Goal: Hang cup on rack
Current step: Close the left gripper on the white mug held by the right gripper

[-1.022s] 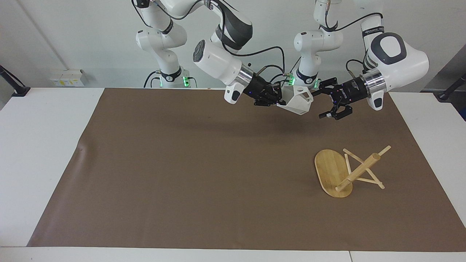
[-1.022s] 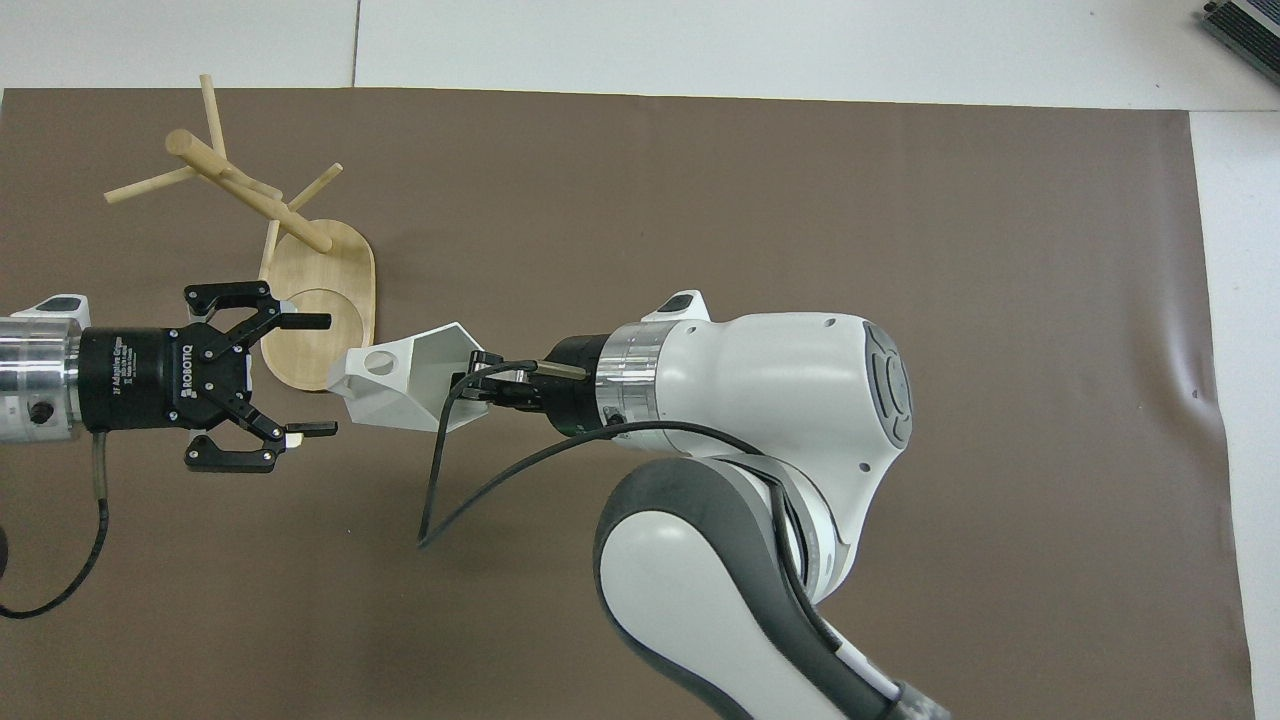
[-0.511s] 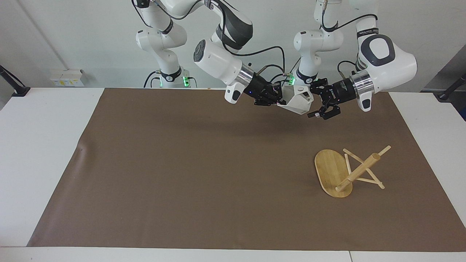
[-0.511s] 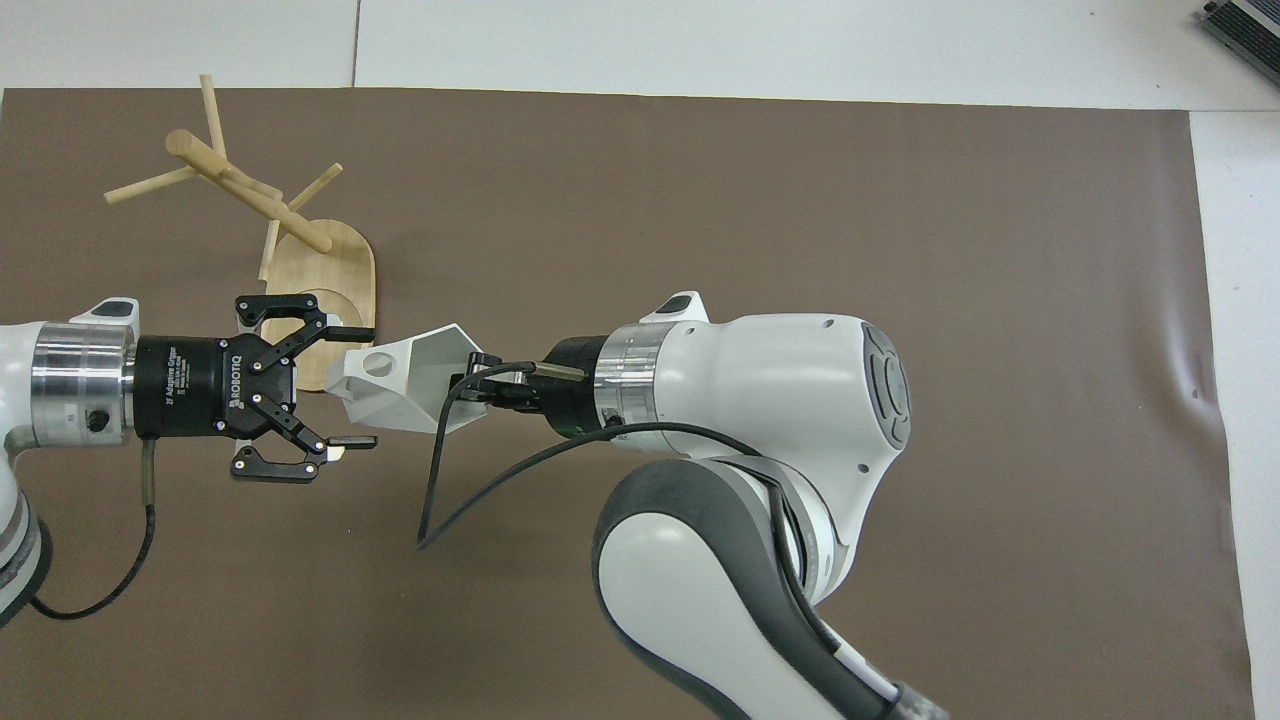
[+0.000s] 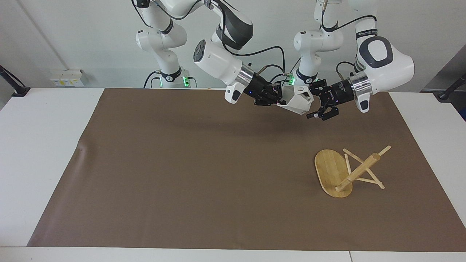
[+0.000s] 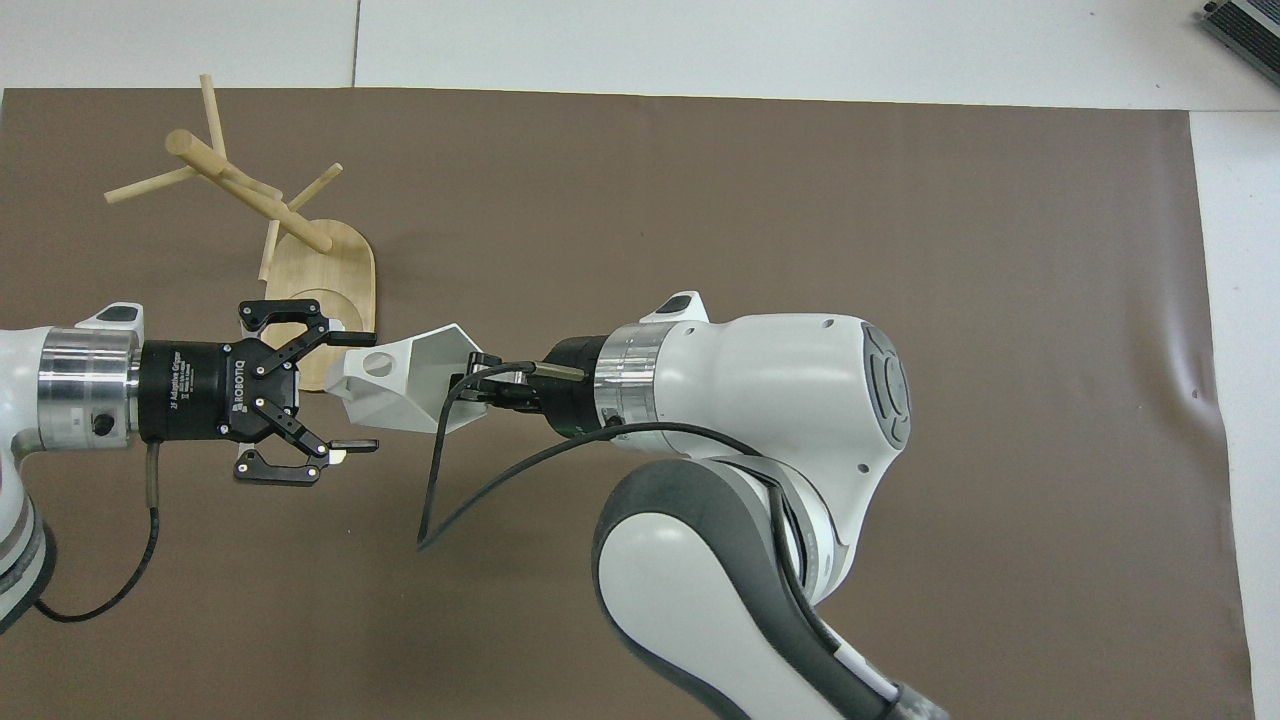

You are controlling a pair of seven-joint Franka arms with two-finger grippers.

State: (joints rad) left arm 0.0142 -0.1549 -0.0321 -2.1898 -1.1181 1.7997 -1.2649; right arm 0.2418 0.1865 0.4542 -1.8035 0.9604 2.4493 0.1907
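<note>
The white faceted cup [image 5: 296,100] [image 6: 405,390] hangs in the air over the mat, lying on its side. My right gripper [image 5: 279,98] [image 6: 478,385] is shut on its rim. The blocky handle with its round hole points toward my left gripper [image 5: 311,103] [image 6: 370,391]. That gripper is open, with one fingertip on each side of the handle end. The bamboo rack [image 5: 358,171] [image 6: 250,190] stands on its oval base [image 5: 329,169] [image 6: 335,275] toward the left arm's end of the table, farther from the robots than the cup.
A brown mat [image 5: 200,174] [image 6: 800,200] covers most of the white table [image 5: 36,145]. Black cables loop from the right wrist [image 6: 440,500] and the left wrist [image 6: 100,560].
My left gripper has moved in toward the cup, and its open fingers now flank the handle. The right gripper and the cup have hardly moved.
</note>
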